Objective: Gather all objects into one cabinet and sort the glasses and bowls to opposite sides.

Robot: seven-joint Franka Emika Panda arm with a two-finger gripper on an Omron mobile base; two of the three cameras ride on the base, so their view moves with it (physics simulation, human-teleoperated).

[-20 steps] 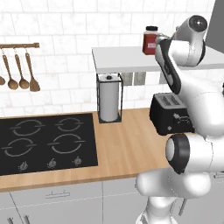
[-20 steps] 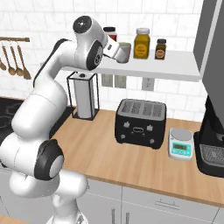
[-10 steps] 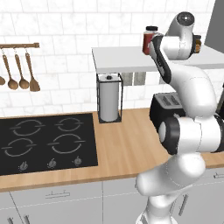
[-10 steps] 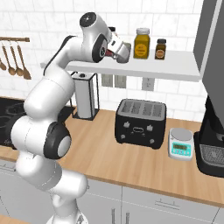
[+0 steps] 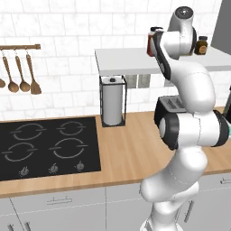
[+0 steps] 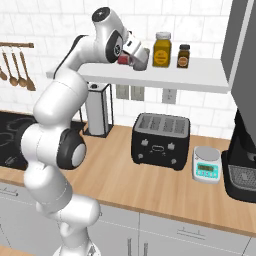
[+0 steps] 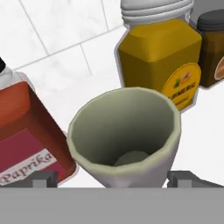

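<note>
Grey cup [image 7: 127, 135]: upright on the white shelf [image 6: 200, 75], mouth open toward the hand camera, nothing visible inside.
Cup neighbours: red paprika jar [image 7: 26, 140] just beside it on one side; yellow turmeric jar [image 7: 159, 57] just behind it; dark brown jar [image 7: 213, 48] past the yellow one.
Gripper [image 7: 113, 179]: jaws spread wide, one fingertip [image 7: 43, 179] on each flank of the grey cup; no contact with the cup can be confirmed.
Gripper position: near the middle of the shelf, level with the jars [image 6: 137, 54].
Below the shelf: paper towel holder [image 5: 113, 101], black toaster [image 6: 161, 141] and small kitchen scale [image 6: 206, 164] on the wooden counter [image 5: 126, 153].
</note>
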